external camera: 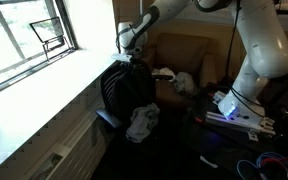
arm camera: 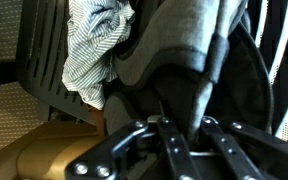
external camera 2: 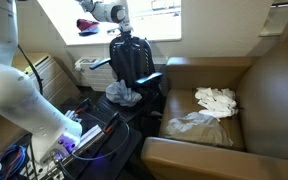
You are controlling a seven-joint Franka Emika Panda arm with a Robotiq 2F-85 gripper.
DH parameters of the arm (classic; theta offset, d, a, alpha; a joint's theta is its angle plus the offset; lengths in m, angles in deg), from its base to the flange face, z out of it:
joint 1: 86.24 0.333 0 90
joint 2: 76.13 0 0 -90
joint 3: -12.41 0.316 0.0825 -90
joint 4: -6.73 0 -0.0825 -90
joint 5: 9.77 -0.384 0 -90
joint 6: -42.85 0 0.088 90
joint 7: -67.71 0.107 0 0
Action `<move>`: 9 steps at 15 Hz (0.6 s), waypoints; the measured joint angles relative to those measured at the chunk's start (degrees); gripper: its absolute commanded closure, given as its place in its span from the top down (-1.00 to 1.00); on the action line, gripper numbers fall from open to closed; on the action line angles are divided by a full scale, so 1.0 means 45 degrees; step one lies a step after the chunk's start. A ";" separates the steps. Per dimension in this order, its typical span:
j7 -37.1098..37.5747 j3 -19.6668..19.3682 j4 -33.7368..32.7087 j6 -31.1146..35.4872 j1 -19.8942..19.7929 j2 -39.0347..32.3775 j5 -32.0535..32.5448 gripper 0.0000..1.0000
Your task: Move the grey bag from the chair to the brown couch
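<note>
The grey bag (external camera: 127,88) (external camera 2: 132,60) stands upright on the black chair (external camera: 106,118) (external camera 2: 154,80), against its backrest. My gripper (external camera: 131,52) (external camera 2: 123,31) is at the top of the bag. In the wrist view the gripper (arm camera: 187,120) is shut on a strip of the grey bag (arm camera: 174,45), its top handle, which runs up between the two fingers. The brown couch (external camera: 184,52) (external camera 2: 274,95) stands beside the chair. A striped pale cloth (arm camera: 89,50) lies next to the bag.
A pale cloth (external camera: 142,122) (external camera 2: 124,93) lies on the chair seat. White cloths (external camera 2: 216,98) lie on the couch seat. A window sill (external camera: 44,75) runs along one side. The robot base (external camera: 239,105) (external camera 2: 69,135) and floor cables (external camera: 269,165) are close by.
</note>
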 measured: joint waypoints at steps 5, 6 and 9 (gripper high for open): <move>0.0097 -0.0021 -0.0041 0.0000 0.0040 -0.0027 0.0061 -0.93; 0.0148 -0.0058 -0.0049 0.0080 0.0085 -0.0010 0.0150 -0.93; 0.0260 -0.0377 0.0458 0.1131 0.0505 0.0691 0.0891 -0.93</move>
